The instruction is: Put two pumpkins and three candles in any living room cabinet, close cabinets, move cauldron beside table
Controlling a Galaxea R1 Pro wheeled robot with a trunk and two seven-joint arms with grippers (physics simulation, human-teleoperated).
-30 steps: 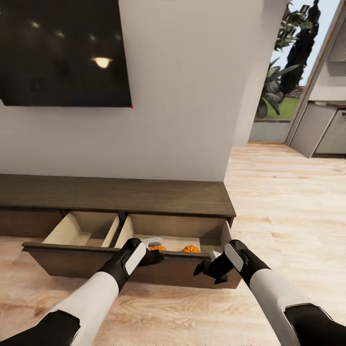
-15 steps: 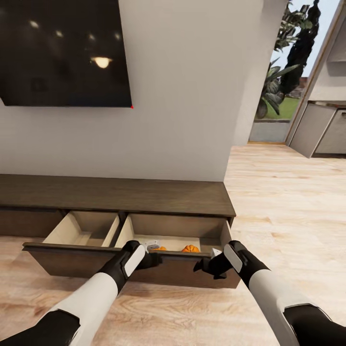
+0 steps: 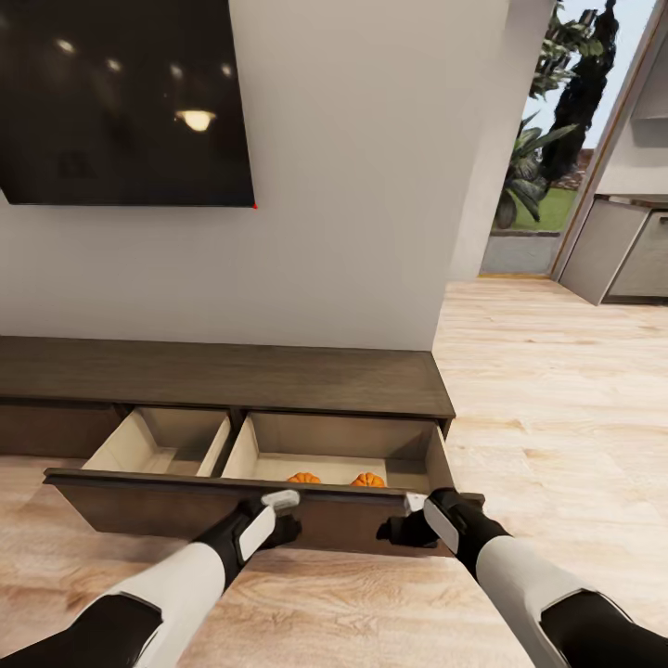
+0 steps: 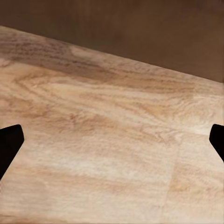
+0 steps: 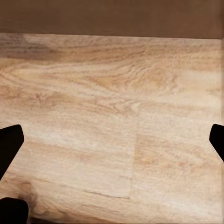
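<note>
The long dark brown cabinet (image 3: pixel 223 376) stands against the wall with two drawers pulled out. Two orange pumpkins (image 3: pixel 303 479) (image 3: pixel 368 481) lie side by side in the right drawer, half hidden behind its front panel (image 3: pixel 343 520). My left gripper (image 3: pixel 286 529) and right gripper (image 3: pixel 391 531) hang low in front of that panel, pointing down at the floor. In the wrist views the left gripper (image 4: pixel 112 142) and right gripper (image 5: pixel 112 142) have their fingertips (image 4: pixel 9 144) (image 5: pixel 9 144) spread wide with nothing between them. Candles, cauldron and table are out of view.
A dark TV screen (image 3: pixel 121 102) hangs on the wall above the cabinet. The left drawer (image 3: pixel 162 443) is open with a bare floor. Light wood floor (image 3: pixel 557 390) runs right toward a glass door (image 3: pixel 547 139) and grey kitchen units (image 3: pixel 617 246).
Both grippers have drawn back from the right drawer's top edge and dropped lower in front of its panel. Both pumpkins now show clear of the grippers, still half hidden by the panel.
</note>
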